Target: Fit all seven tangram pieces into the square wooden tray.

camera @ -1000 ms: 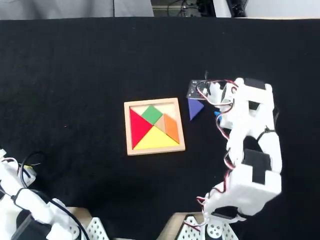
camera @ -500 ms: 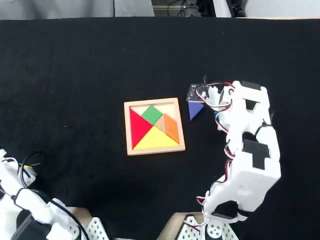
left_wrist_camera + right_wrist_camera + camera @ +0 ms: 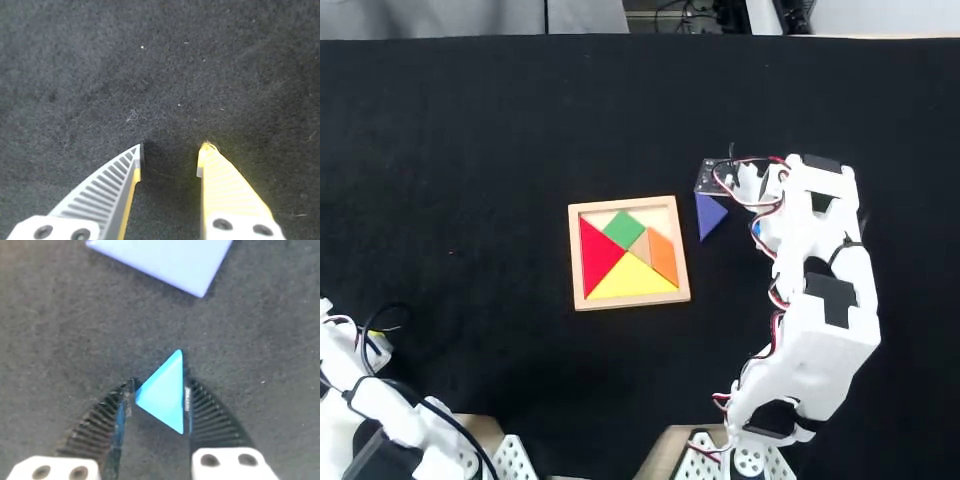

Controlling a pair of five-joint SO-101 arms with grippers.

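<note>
Plainly light-blue triangle (image 3: 162, 395), flat, sharp-cornered, smooth.

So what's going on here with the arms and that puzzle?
The right gripper has a small light blue triangle between its fingers, to the right of the wooden tray. A darker blue triangle lies loose nearby. The tray holds red, green, orange and yellow pieces, with gaps left. The left gripper hangs open over bare cloth.

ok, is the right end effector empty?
No, the right end effector is closing on a light blue triangle, which sits between its two jaws.
</note>
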